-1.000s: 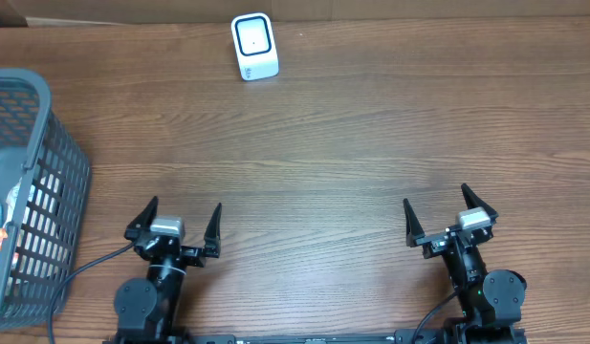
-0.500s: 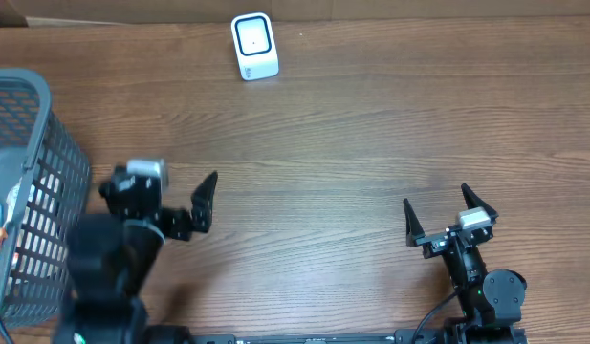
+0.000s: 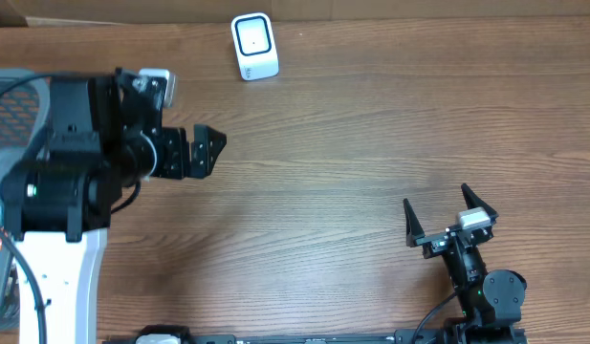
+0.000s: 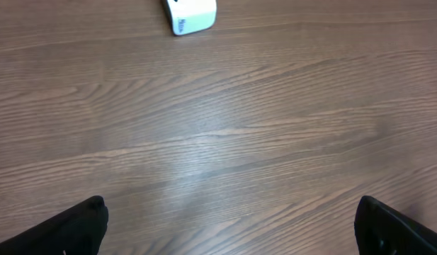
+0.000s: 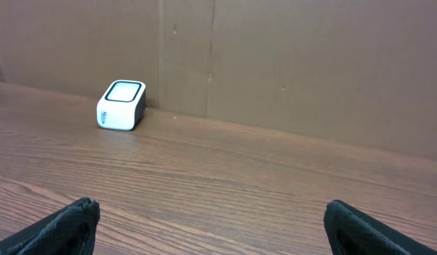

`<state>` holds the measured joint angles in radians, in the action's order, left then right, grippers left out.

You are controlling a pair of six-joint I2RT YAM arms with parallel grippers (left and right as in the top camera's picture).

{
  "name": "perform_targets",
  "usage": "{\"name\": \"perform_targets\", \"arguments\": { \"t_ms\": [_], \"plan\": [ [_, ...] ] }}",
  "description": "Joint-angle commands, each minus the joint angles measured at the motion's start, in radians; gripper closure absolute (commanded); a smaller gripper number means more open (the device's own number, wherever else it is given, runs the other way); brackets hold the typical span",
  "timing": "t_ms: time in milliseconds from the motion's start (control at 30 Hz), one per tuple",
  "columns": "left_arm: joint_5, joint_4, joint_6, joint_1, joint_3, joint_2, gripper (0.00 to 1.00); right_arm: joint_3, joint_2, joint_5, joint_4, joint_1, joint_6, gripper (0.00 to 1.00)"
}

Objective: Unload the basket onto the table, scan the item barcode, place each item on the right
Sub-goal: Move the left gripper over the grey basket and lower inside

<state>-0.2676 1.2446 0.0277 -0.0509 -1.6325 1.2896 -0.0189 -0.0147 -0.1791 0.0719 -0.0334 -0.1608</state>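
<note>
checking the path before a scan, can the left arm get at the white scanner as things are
Probably yes: only bare table lies between the open left claw and the white scanner, and nothing is in its grip.

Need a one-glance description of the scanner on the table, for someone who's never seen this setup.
Start at the brown wood-grain table and follow it to its far edge, below the brown cardboard backdrop. There, left of centre, sits a small white rounded box with a dark-framed window on top. It is the only white object resting on the wood.
</note>
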Motion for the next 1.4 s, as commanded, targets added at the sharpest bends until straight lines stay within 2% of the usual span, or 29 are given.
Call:
{"name": "perform_targets", "arguments": {
  "t_ms": [0, 167, 467, 933, 1167, 1367],
  "plan": [
    [-0.046, 0.008, 0.014, 0.0, -0.036, 0.042, 0.0, 0.011, 0.012, 0.001, -0.003, 0.001, 0.007, 0.0],
    [-0.077, 0.003, 0.015, 0.0, -0.037, 0.079, 0.0, 0.011, 0.012, 0.002, -0.003, 0.001, 0.007, 0.0],
    [-0.013, 0.011, 0.154, 0.047, -0.14, 0.083, 0.0, 0.011, 0.012, 0.001, -0.004, 0.001, 0.007, 0.0],
    [0.018, 0.128, 0.19, 0.431, -0.423, 0.083, 0.0, 0.011, 0.012, 0.001, -0.003, 0.001, 0.007, 0.0],
    [0.116, 0.145, 0.209, 0.603, -0.432, 0.083, 0.0, 0.011, 0.012, 0.001, -0.003, 0.001, 0.007, 0.0],
    [0.121, 0.145, 0.244, 0.735, -0.432, 0.083, 0.0, 0.011, 0.012, 0.001, -0.003, 0.001, 0.007, 0.0]
  ]
}}
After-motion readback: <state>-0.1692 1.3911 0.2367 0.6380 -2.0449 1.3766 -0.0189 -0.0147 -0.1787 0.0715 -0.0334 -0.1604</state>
